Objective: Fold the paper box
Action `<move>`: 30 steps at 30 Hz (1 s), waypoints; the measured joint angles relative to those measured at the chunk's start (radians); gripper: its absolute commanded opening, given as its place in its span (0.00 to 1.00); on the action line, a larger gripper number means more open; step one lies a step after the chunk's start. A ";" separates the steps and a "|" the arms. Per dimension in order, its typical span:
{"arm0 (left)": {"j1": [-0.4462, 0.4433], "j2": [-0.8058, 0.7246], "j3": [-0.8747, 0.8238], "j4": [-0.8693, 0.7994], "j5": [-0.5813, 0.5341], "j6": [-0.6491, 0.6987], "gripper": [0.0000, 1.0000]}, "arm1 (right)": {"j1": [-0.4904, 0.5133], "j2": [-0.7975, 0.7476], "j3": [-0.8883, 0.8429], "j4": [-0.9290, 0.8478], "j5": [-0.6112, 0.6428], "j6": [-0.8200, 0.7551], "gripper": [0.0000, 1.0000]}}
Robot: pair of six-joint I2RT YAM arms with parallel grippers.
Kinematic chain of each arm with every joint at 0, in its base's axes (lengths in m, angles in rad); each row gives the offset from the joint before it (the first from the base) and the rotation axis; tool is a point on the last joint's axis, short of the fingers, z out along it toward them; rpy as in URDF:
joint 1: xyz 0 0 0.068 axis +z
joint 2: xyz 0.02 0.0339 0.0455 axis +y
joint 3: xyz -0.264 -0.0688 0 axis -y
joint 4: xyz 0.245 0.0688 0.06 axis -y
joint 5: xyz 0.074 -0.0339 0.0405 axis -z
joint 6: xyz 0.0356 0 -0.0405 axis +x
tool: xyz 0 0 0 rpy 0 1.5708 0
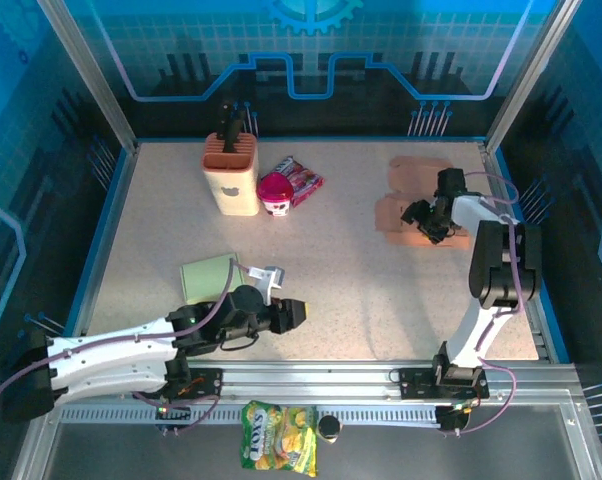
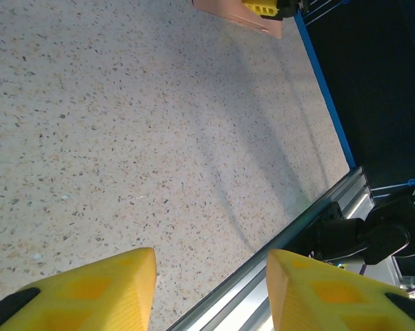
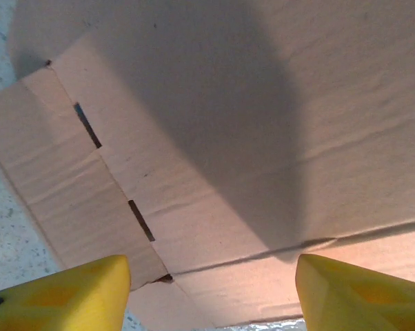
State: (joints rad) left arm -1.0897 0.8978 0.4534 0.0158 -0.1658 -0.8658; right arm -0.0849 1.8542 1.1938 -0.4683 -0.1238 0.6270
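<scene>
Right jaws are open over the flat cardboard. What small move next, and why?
Probably lower the right gripper onto the slotted flap at the edge of the paper box and pull it toward the middle of the table. The box lies flat and unfolded, and the jaws stand open above it, holding nothing.

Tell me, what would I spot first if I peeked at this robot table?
Probably the flat brown paper box at the far right of the table, with the right gripper poised over it, its yellow fingers spread open. Next comes the left gripper, raised near the front edge and open over bare tabletop. At the back, a bright pink cup sits beside a beige holder.
</scene>
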 measured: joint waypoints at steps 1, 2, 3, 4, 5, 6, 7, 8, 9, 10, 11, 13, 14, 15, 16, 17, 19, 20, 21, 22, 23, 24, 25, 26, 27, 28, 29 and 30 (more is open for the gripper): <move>0.000 0.002 0.000 0.006 0.000 0.000 0.46 | 0.007 0.010 0.008 -0.011 0.002 -0.001 0.65; 0.000 0.003 0.000 0.013 0.000 0.000 0.46 | 0.016 0.017 0.015 -0.022 0.006 -0.004 0.65; 0.000 0.003 0.000 0.020 0.000 0.000 0.46 | 0.031 0.024 0.023 -0.035 0.009 -0.005 0.65; 0.000 0.003 0.000 0.024 -0.001 0.000 0.46 | 0.047 0.029 0.027 -0.043 0.011 -0.007 0.65; 0.000 0.003 0.000 0.027 -0.001 0.000 0.46 | 0.066 0.032 0.030 -0.052 0.011 -0.007 0.65; 0.000 0.002 0.000 0.027 -0.001 0.000 0.46 | 0.086 0.034 0.030 -0.058 0.008 -0.007 0.65; 0.000 0.000 0.000 0.027 -0.001 0.000 0.46 | 0.102 0.034 0.029 -0.061 0.003 -0.007 0.65; 0.000 -0.002 0.000 0.027 -0.001 0.000 0.46 | 0.121 0.033 0.024 -0.060 0.000 -0.006 0.65; 0.000 -0.005 0.000 0.027 -0.001 0.000 0.47 | 0.137 0.031 0.016 -0.055 -0.004 -0.004 0.65; 0.000 -0.007 0.000 0.027 -0.001 0.000 0.47 | 0.149 0.027 0.008 -0.053 -0.007 -0.003 0.65; 0.000 -0.009 0.000 0.027 -0.002 -0.002 0.46 | 0.161 0.022 0.000 -0.051 -0.010 0.000 0.65; 0.000 -0.009 0.000 0.027 -0.002 -0.010 0.47 | 0.189 0.006 -0.019 -0.042 -0.011 0.008 0.65; 0.000 -0.009 0.000 0.027 -0.002 -0.018 0.47 | 0.207 -0.001 -0.031 -0.038 -0.011 0.014 0.65; 0.000 -0.009 0.000 0.027 -0.002 -0.024 0.46 | 0.230 -0.012 -0.047 -0.029 -0.011 0.024 0.65; 0.000 -0.009 0.000 0.027 -0.003 -0.028 0.46 | 0.250 -0.024 -0.062 -0.023 -0.011 0.032 0.65; 0.000 -0.008 0.000 0.027 -0.006 -0.035 0.46 | 0.277 -0.039 -0.081 -0.014 -0.013 0.046 0.65; 0.000 -0.001 0.000 0.031 -0.015 -0.051 0.46 | 0.330 -0.066 -0.118 0.000 -0.015 0.071 0.65; -0.001 0.006 -0.003 0.037 -0.022 -0.057 0.47 | 0.358 -0.078 -0.136 0.007 -0.015 0.085 0.65; -0.002 0.016 -0.006 0.045 -0.029 -0.067 0.47 | 0.389 -0.093 -0.154 0.018 -0.015 0.102 0.65; -0.004 0.027 -0.009 0.050 -0.034 -0.076 0.47 | 0.414 -0.103 -0.168 0.027 -0.014 0.115 0.65; -0.007 0.043 -0.013 0.060 -0.043 -0.082 0.47 | 0.446 -0.117 -0.186 0.037 -0.014 0.134 0.65; -0.010 0.063 -0.015 0.068 -0.051 -0.092 0.47 | 0.476 -0.129 -0.201 0.044 -0.014 0.150 0.65; -0.013 0.083 -0.016 0.079 -0.059 -0.100 0.47 | 0.506 -0.140 -0.213 0.049 -0.014 0.166 0.65; -0.014 0.106 -0.017 0.091 -0.071 -0.110 0.47 | 0.537 -0.150 -0.223 0.051 -0.010 0.181 0.65; -0.015 0.130 -0.017 0.102 -0.082 -0.124 0.47 | 0.570 -0.163 -0.234 0.055 -0.007 0.197 0.65; -0.016 0.152 -0.017 0.114 -0.091 -0.133 0.48 | 0.596 -0.175 -0.242 0.056 -0.003 0.210 0.65; -0.017 0.175 -0.017 0.129 -0.103 -0.146 0.48 | 0.626 -0.193 -0.254 0.058 0.002 0.224 0.65; -0.017 0.197 -0.017 0.148 -0.114 -0.158 0.49 | 0.653 -0.214 -0.266 0.060 0.010 0.237 0.65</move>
State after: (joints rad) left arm -1.1065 1.0946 0.4366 0.1635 -0.2802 -1.0237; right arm 0.5678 1.6405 0.9279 -0.4088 -0.1135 0.8639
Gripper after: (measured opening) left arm 0.481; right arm 0.651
